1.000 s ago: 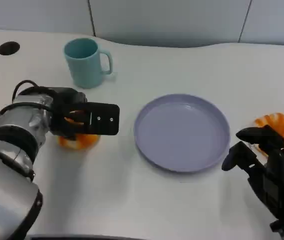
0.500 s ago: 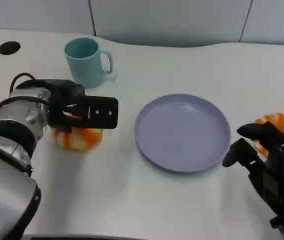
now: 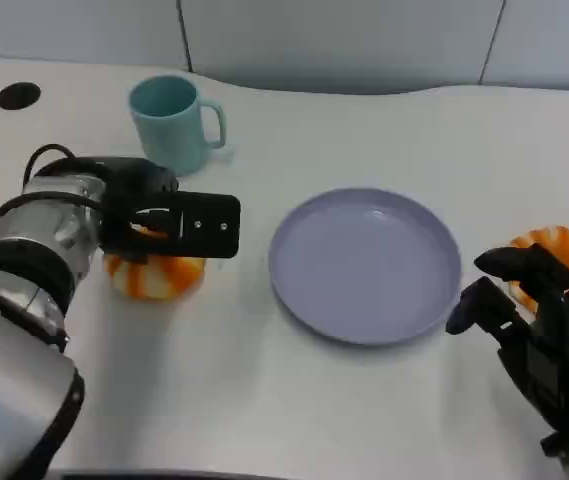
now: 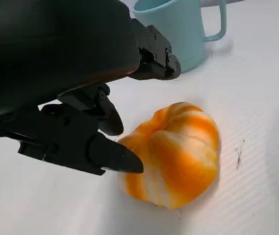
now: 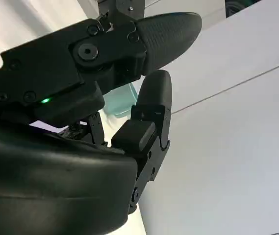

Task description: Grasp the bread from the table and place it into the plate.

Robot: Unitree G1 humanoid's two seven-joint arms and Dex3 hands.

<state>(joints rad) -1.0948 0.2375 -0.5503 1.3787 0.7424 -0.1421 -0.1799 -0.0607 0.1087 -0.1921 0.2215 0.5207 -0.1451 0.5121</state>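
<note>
- Even, bright, diffuse light is seen in the head view; the white table (image 3: 264,420) is rendered without glare
- Soft, faint shadows are cast beneath the plate (image 3: 364,262) and mug (image 3: 172,124)
- In the left wrist view, the near black shell at upper left is blurred; the bread (image 4: 176,152) is sharp
- The right wrist view is darkened at lower left

My left hand (image 3: 169,228) hovers over the bread (image 3: 154,275) on the tabletop (image 3: 264,400), left of the plate (image 3: 364,265); my right hand (image 3: 539,330) rests apart.
</note>
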